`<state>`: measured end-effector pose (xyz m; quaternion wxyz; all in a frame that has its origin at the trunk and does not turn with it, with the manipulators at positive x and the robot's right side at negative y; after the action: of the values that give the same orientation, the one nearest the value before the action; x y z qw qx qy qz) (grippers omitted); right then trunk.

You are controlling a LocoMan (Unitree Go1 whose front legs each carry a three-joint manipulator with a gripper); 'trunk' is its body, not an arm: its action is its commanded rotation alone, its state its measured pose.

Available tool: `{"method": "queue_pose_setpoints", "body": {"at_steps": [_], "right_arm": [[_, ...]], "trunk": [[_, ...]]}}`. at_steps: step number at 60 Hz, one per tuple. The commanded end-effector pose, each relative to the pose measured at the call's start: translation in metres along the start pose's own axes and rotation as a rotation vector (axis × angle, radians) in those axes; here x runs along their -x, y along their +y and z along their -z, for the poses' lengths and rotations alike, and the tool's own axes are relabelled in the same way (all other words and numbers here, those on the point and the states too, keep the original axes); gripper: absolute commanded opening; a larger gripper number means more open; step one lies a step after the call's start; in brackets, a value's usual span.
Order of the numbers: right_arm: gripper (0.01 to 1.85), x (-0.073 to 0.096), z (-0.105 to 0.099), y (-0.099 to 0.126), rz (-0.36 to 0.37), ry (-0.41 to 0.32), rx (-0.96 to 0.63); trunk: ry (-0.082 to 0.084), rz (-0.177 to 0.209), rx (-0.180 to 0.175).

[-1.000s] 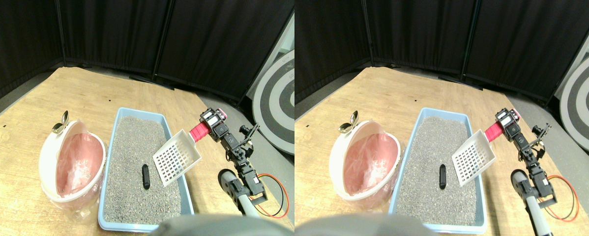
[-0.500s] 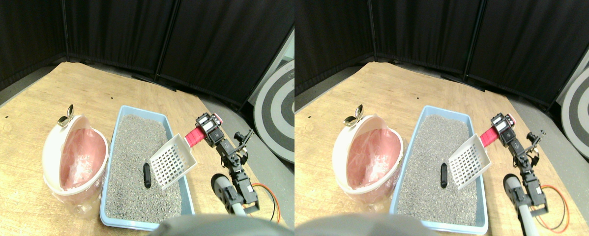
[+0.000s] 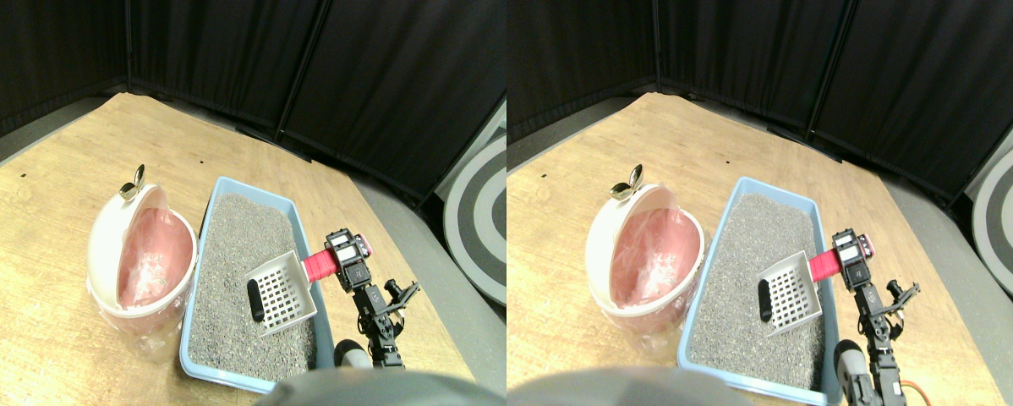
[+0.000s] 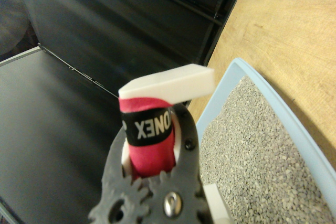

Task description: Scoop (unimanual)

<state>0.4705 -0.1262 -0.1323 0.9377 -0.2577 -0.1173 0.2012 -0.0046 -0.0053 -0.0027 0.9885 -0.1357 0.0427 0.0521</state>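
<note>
R gripper [image 3: 343,254] sits over the R rim of the blue litter tray [image 3: 219,196], jaws clamped on the red-wrapped handle [image 3: 318,266] of the white slotted scoop [image 3: 281,292]. Wrist view confirms: dark jaw frame [image 4: 157,182] wraps the red handle [image 4: 149,145] on both sides, white end of the scoop [image 4: 168,83] sticking out past it, tray wall [image 4: 273,108] and grey litter [image 4: 252,150] alongside.

Scoop head is low in the tray, on or just above the litter [image 3: 244,245]; can't tell if it's touching. Its open edge faces the small black object [image 3: 255,300], which lies on the litter just beside it, approx. touching.

White bin w/ pink liner [image 3: 140,254] stands on the wooden tabletop [image 3: 41,220] just L of the tray, tipped lid open. Black curtains [image 3: 219,59] behind; grey-and-white target disc [image 3: 477,220] at far R.
</note>
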Motion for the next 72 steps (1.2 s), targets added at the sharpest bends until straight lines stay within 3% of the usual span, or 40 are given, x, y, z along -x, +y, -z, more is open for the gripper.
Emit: {"method": "queue_pose_setpoints", "body": {"at_steps": [1,12,19,30,46,72], "right_arm": [[0.06,0.004,0.021,0.021,-0.115,0.041,-0.080],[0.06,0.001,0.039,0.017,-0.034,0.101,-0.135],[0.06,0.000,0.049,0.001,0.020,0.120,-0.216],[0.06,0.001,0.050,-0.018,0.164,0.142,-0.520],[0.06,-0.003,0.036,-0.043,0.270,0.101,-0.667],[0.06,-0.009,0.036,-0.054,0.328,-0.001,-0.873]], "trunk": [[0.025,-0.046,0.025],[0.021,-0.056,0.026],[0.016,-0.050,0.017],[0.007,-0.042,0.007],[-0.005,-0.030,-0.001],[-0.027,-0.020,-0.009]]}}
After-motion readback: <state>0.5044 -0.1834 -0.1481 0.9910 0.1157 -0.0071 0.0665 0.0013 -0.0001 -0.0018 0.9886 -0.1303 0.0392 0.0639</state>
